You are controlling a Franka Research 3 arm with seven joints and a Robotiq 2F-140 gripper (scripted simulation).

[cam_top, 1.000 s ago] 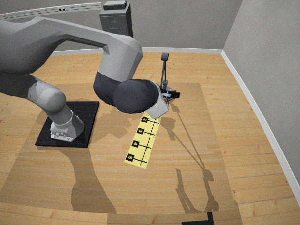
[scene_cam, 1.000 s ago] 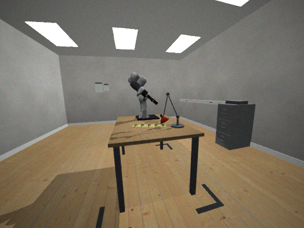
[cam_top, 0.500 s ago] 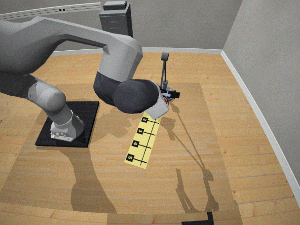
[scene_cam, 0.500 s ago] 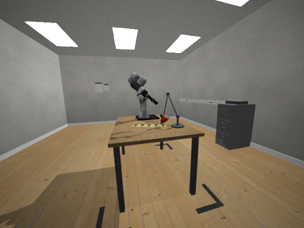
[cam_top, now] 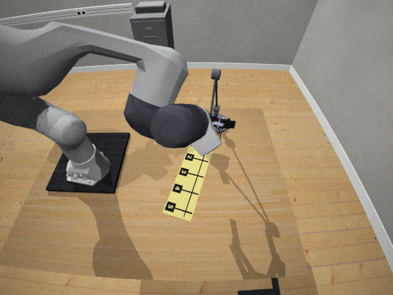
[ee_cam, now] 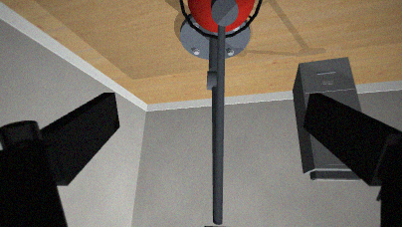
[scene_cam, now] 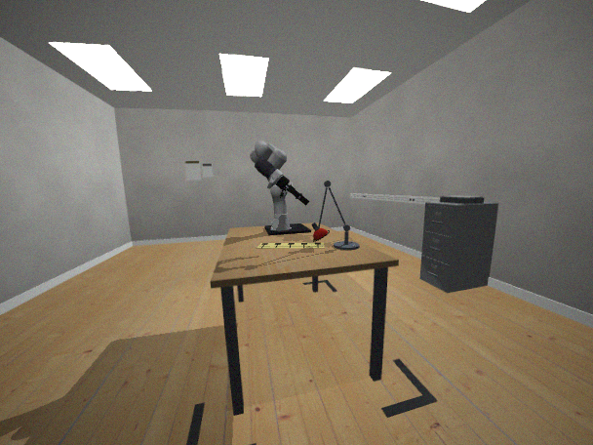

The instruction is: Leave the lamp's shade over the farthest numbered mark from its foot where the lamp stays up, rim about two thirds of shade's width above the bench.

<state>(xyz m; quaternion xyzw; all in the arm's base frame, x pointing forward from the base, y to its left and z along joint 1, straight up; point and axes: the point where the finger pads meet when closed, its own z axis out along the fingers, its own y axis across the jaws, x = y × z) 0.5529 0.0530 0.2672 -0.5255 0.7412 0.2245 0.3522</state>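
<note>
Under the wrist, mark one.

Red Shade, Yellow Strip, Much Grey

From my station I see the lamp's shade [scene_cam: 320,234] [ee_cam: 199,17] in plain red, its wire guard [ee_cam: 187,22] black, its foot [scene_cam: 346,246] [ee_cam: 191,42] and arms [scene_cam: 337,207] [ee_cam: 218,129] slate grey. My marker strip [cam_top: 185,198] [scene_cam: 291,246] is yellow, ruled with black lines, its numerals pale on black squares. My robot arm [cam_top: 158,77] [scene_cam: 279,200] is light grey with a charcoal section; the gripper [scene_cam: 305,200] [ee_cam: 212,111] is black, as is the base plate [cam_top: 124,139] [scene_cam: 302,230]. The tabletop [cam_top: 155,242] [scene_cam: 288,268] is warm brown wood grain, its legs [scene_cam: 378,322] black. I get a dark grey cabinet [cam_top: 150,30] [scene_cam: 458,244] [ee_cam: 325,80] and mottled grey walls [cam_top: 252,32] [scene_cam: 527,161] [ee_cam: 174,159].
</note>
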